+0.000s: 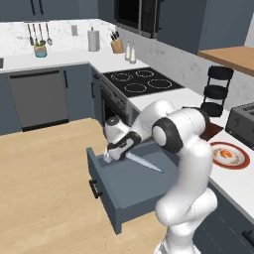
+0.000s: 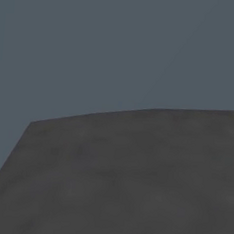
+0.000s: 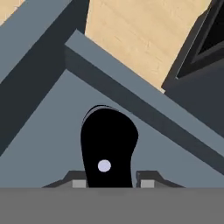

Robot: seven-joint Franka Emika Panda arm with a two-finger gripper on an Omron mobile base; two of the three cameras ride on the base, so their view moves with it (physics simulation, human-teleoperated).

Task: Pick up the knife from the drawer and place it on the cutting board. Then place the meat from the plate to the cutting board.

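The two-finger gripper [image 3: 109, 183] clamps the slim black-handled knife [image 1: 141, 162] inside the open blue-grey drawer [image 1: 130, 191]; lift straight, keeping the blade level.

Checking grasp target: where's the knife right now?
In the left base view the knife lies inside the open drawer, its blade pointing right, with the gripper shut on its handle end.

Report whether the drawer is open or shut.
Open: the drawer is pulled out over the floor, its inside exposed, with the knife above its bottom.
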